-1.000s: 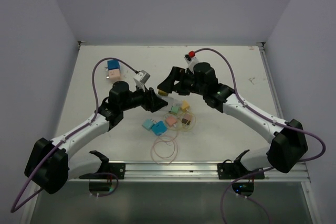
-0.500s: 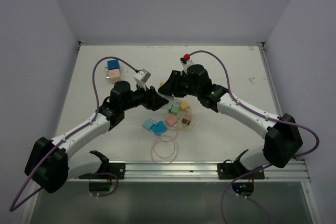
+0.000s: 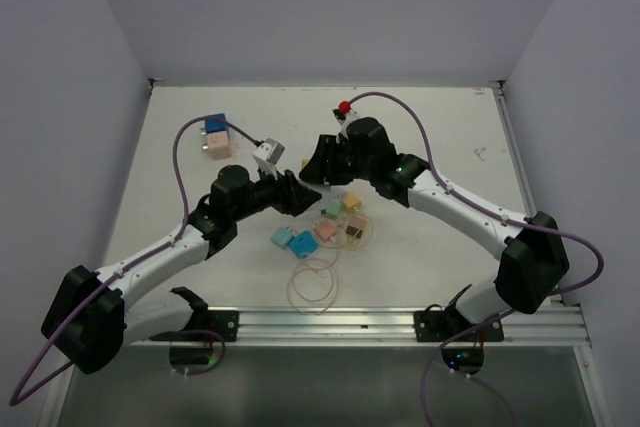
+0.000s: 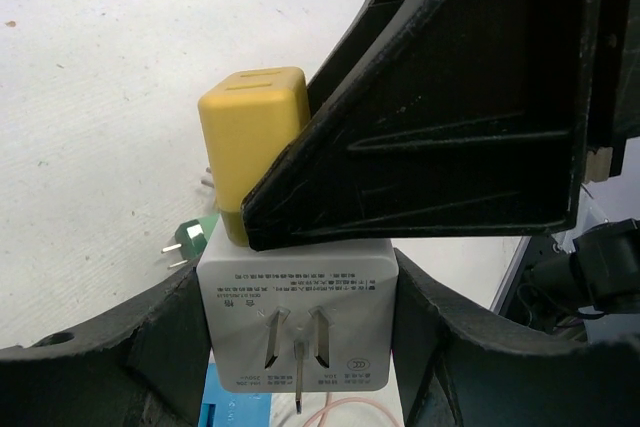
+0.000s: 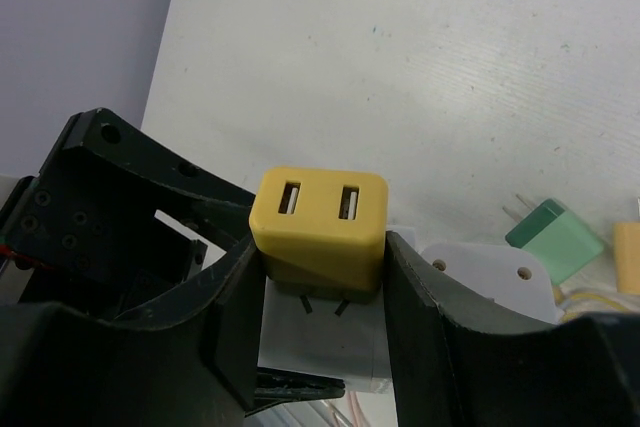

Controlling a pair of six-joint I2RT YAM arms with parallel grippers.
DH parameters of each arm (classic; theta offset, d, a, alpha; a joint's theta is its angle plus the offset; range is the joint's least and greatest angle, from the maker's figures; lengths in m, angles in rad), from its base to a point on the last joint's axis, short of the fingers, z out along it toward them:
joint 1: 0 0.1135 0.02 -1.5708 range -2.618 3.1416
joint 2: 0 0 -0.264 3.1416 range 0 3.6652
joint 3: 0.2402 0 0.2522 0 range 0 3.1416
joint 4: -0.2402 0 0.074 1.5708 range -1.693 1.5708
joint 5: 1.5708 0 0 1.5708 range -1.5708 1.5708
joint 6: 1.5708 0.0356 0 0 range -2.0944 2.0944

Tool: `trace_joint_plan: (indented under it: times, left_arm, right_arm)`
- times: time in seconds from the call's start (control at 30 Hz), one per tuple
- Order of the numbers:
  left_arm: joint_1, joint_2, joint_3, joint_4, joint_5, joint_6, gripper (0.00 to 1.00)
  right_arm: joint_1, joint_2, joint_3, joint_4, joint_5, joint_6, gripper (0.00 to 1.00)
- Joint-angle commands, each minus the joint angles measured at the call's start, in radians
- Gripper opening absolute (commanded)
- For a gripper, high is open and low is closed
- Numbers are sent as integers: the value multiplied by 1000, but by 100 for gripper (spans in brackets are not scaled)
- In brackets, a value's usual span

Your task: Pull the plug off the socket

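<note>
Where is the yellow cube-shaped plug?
In the right wrist view, centre: yellow cube-shaped plug gripped by the right hand, atop the white socket block the left hand holds.

Both arms reach inward, elbows out, wrists nose to nose mid-table. Left gripper (image 3: 298, 194) is clamped on the socket (image 4: 295, 297). Right gripper (image 3: 316, 169) faces it, fingers (image 5: 232, 317) tight against both sides of the plug (image 5: 320, 222).

One plug (image 5: 320, 232) — yellow rounded cube, two slots on top — seated upright on socket (image 4: 295, 317): white block, labelled face, metal blades.
</note>
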Motion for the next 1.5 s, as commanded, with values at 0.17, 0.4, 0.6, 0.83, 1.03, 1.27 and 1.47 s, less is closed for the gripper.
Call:
trace_joint_plan:
  times: [0.17, 0.4, 0.6, 0.83, 1.03, 1.27, 1.47]
  left_arm:
    - [-76, -30, -113, -63, 96, -56, 0]
    - [-91, 10, -126, -60, 102, -125, 0]
    - [-111, 35, -103, -95, 98, -137, 0]
    - [-113, -17, -38, -132, 16, -117, 0]
    - [-87, -40, 14, -129, -31, -114, 0]
    - [69, -75, -3, -36, 21, -157, 0]
    - [151, -82, 11, -40, 15, -149, 0]
  right_arm:
    - [-109, 25, 174, 189, 63, -24, 0]
    - [-138, 23, 229, 266, 92, -74, 0]
    - [-169, 29, 280, 312, 112, -105, 0]
    - [-191, 22, 300, 225, 136, -153, 0]
    - [-222, 28, 240, 7, 139, -156, 0]
    - [-225, 60, 58, -134, 32, -189, 1]
    - [-221, 80, -86, -166, 17, -183, 3]
